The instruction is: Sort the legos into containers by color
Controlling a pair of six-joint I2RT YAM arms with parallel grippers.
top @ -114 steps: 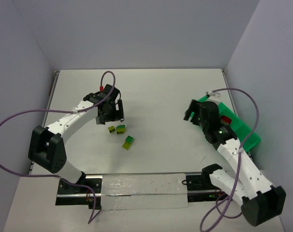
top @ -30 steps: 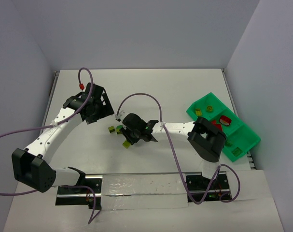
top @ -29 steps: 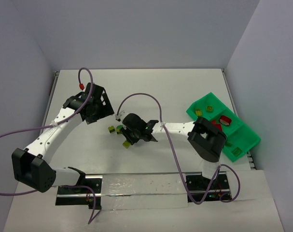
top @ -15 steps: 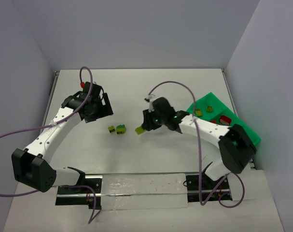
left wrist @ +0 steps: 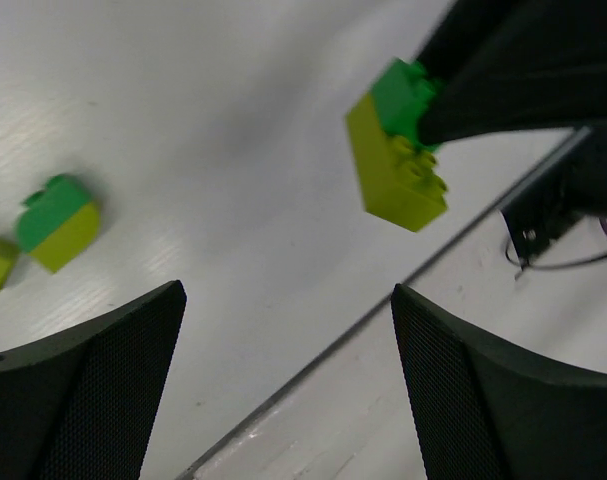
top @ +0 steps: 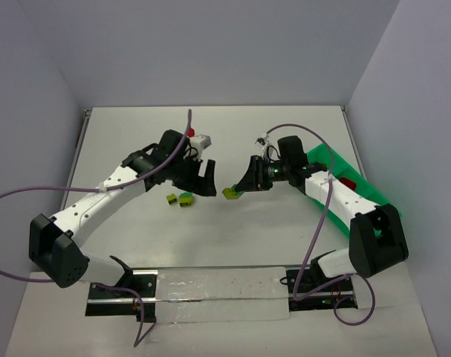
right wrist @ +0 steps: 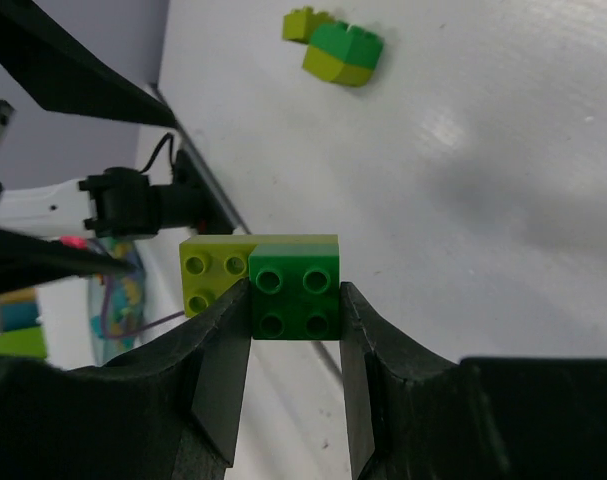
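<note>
Brick stack of two colours, dark green plastic on yellow-green plastic (right wrist: pixel 283 285), clamped in the right hand (right wrist: pixel 293 302). The hand is closed on the dark green part: one black finger (right wrist: pixel 218 375) presses its left side and the other its right side. The yellow-green part juts out past the left finger, ungripped. The studs face the wrist camera.

Overhead view: the right hand (top: pixel 241 187) holds the stack (top: pixel 230 193) off the white tabletop (top: pixel 270 245), near mid-table. The stack hangs between the two hands, just right of the left hand (top: pixel 203 178) and well apart from the bright green rectangular plastic tray (top: pixel 336 165) at the right edge. The right forearm covers much of that tray. A red plastic brick (top: pixel 348 184) shows in one compartment beside the arm.

Left wrist view: the left hand (left wrist: pixel 285 292) is spread wide with nothing between its mesh-faced fingers (left wrist: pixel 93 390). The held stack (left wrist: pixel 395 155) appears up and to the right of the gap, apart from both fingers.

Loose pieces: a green-over-yellow-green plastic brick (top: pixel 186 198) and a small yellow-green plastic brick (top: pixel 171 198) lie just beside each other on the tabletop. Both are just on the near side of the left hand, outside its fingers.
</note>
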